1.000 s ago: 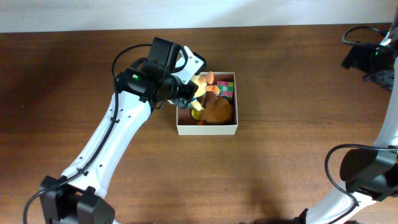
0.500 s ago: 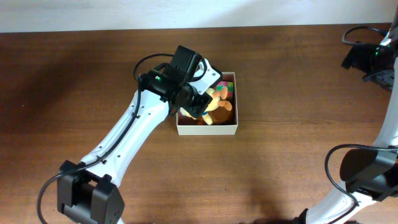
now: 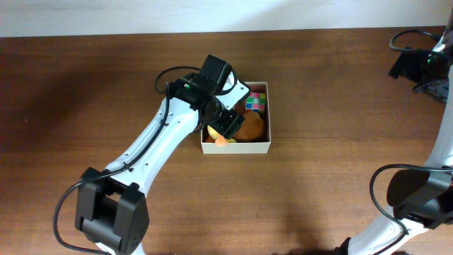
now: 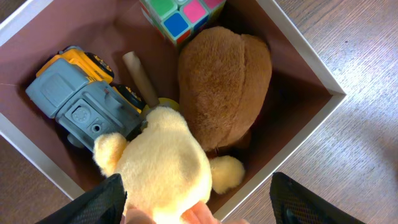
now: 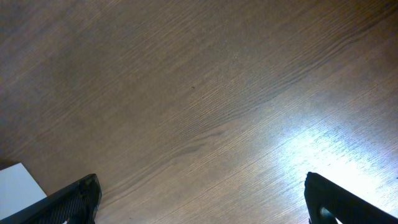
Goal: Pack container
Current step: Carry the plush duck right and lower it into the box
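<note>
The container (image 3: 236, 149), a white-walled square box with a pink-brown inside (image 4: 298, 59), sits mid-table. In it lie a brown plush (image 4: 224, 87), a colourful puzzle cube (image 4: 180, 14), a grey and yellow toy truck (image 4: 81, 96) and a tan stick (image 4: 140, 78). A pale yellow plush (image 4: 165, 165) rests on top of them near the front wall. My left gripper (image 3: 226, 120) hovers over the box, open, its black fingers (image 4: 93, 205) spread either side of the yellow plush. My right gripper (image 5: 202, 199) is open over bare wood at the far right.
The brown wooden table (image 3: 318, 191) surrounds the box on all sides. My right arm (image 3: 425, 67) stays at the table's back right corner with its cables. A white corner (image 5: 18, 183) shows at the lower left of the right wrist view.
My left gripper carried the yellow plush over the box and down into it, then its jaws opened and let the plush go. The right arm has not moved.
</note>
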